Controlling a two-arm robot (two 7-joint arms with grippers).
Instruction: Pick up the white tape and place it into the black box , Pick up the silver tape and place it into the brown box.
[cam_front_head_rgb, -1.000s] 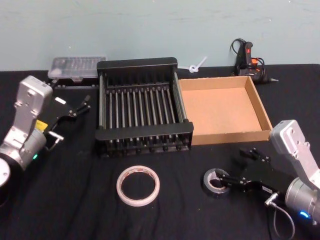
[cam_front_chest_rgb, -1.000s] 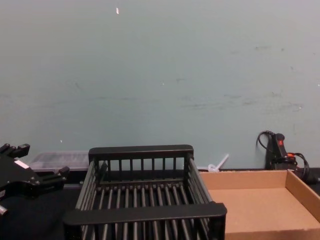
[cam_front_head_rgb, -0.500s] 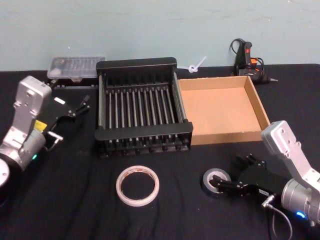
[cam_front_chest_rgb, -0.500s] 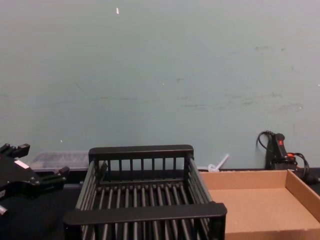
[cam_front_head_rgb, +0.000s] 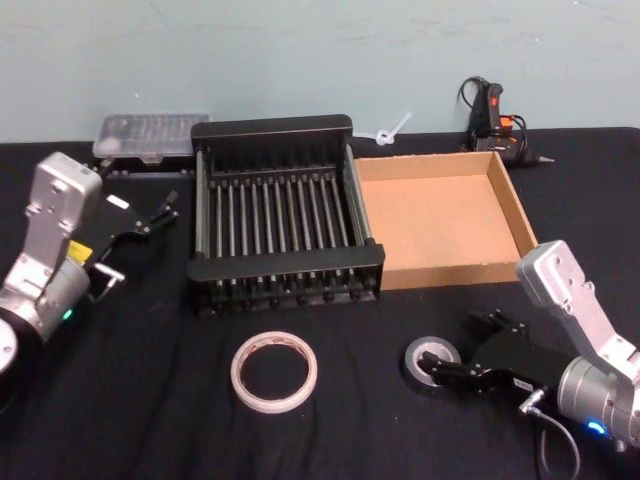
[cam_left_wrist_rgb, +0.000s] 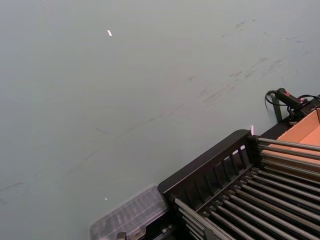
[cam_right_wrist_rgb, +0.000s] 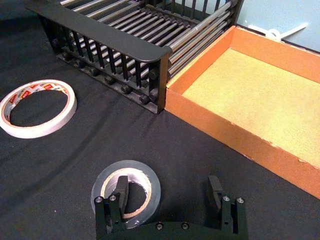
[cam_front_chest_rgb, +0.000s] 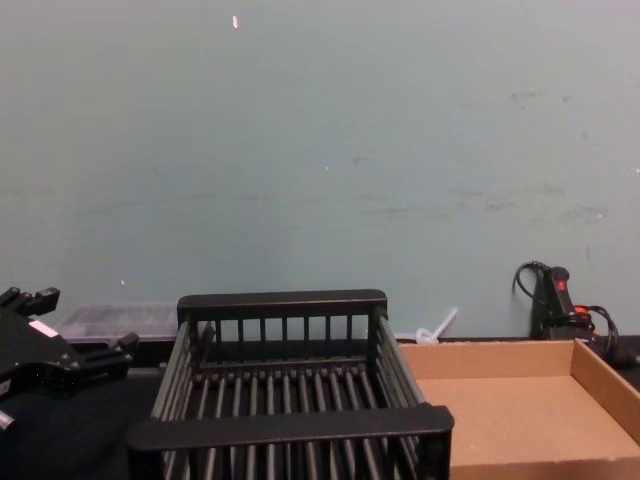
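Right gripper: low over the black table, at the silver tape; jaws spread wide, clamping nothing. One finger sits inside the roll's pale core, the other stands clear outside, so one wall of the roll lies between them.
Right gripper, head view: near the table's front right, arm coming in from the lower right.
Silver tape: flat on the table, in front of the brown box and apart from it; in the head view it lies right of the white tape.
White tape: flat on the table, in front of the black box, well apart from the silver tape; red print shows on its inner core in the right wrist view.
Black box: at mid-table, slatted sides, barred bottom, nothing in it.
Brown box: just right of the black box, side against side, nothing in it.
Left gripper: held above the table left of the black box, jaws apart, holding nothing; the chest view shows it at the lower left.
Clear case: behind the left gripper, at the table's back edge.
Black tool: with cable, behind the brown box by the wall.
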